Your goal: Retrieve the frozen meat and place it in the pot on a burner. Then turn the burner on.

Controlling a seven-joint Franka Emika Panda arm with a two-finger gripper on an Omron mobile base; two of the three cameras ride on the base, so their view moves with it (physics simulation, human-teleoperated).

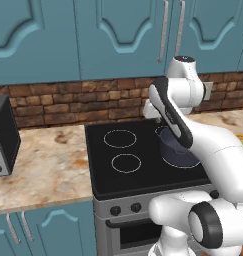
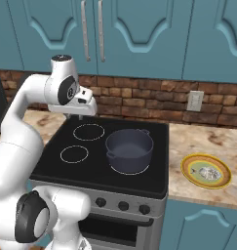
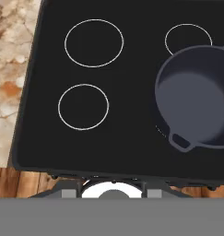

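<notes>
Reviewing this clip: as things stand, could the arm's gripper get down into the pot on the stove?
Probably yes. The gripper hangs above the front of the cooktop, beside the pot, which is uncovered and empty, with nothing between them.

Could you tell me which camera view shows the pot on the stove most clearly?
The right base view: the pot stands whole and unblocked on the front right burner, empty inside. The hand view looks down into it, but the frame edge crops its right side. In the left base view the arm covers most of it.
</notes>
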